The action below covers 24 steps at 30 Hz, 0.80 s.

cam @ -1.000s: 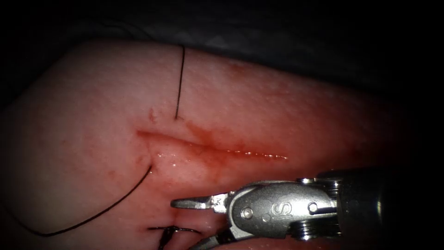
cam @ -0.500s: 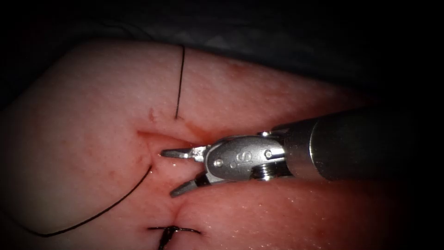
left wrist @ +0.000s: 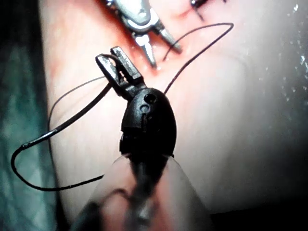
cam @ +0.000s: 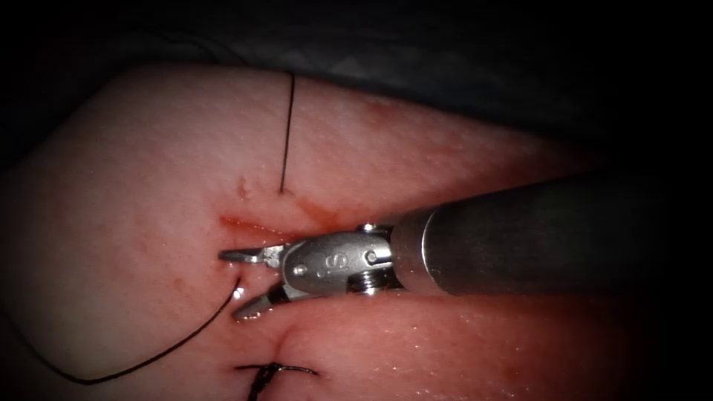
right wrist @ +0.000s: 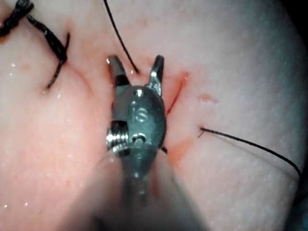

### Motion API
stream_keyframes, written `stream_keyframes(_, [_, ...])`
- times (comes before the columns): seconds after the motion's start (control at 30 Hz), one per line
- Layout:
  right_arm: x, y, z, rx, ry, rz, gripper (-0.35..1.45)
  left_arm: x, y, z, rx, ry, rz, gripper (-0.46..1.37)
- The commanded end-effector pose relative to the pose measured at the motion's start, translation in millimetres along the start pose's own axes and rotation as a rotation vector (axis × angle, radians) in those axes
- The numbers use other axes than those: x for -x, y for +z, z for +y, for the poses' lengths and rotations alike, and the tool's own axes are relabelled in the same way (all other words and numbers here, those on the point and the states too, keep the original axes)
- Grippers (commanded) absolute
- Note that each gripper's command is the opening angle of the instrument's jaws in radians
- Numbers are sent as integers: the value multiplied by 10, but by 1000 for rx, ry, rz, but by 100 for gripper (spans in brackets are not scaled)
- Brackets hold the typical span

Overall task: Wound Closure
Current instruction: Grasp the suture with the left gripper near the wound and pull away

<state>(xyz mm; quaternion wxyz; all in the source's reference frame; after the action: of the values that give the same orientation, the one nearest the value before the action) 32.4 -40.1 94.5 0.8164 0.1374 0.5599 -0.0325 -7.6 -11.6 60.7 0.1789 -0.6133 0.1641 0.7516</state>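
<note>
Endoscope looks down from above and in front at the tissue, close. Left wrist cam looks along its shaft at left tool, very close. Right wrist cam same along its shaft, on right tool. All three share right tool, thread and the cut

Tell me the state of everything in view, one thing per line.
Right gripper: open, holding nothing, at the left end of the cut.
Left gripper: thread runs beside it; hold cannot be told.
Thread: slack, passing through the tissue across the cut.
Cut: unclosed, wet with red fluid.
Tied stitch: knotted.
</note>
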Motion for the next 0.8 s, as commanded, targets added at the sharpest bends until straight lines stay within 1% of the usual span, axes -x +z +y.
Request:
stream_keyframes(0.03, [0, -1, -1, -6, 13, 2, -35, 0, 1, 1, 9, 2, 1, -35])
stream_keyframes(0.23, [-1, -2, -2, -8, 25, 1, -35, 0, 4, 3, 9, -3, 3, -35])
stream_keyframes(0.57, [-11, -9, -8, -25, 29, -9, -35, 1, 5, 3, 13, -2, 3, -35])
stream_keyframes(0.7, [-24, -12, -21, -45, 45, -12, -35, 2, 7, 5, 16, 2, 1, -35])
stream_keyframes(0.8, [-42, -14, -39, -66, 40, -5, -35, 2, 9, 7, 24, -6, -2, -35])
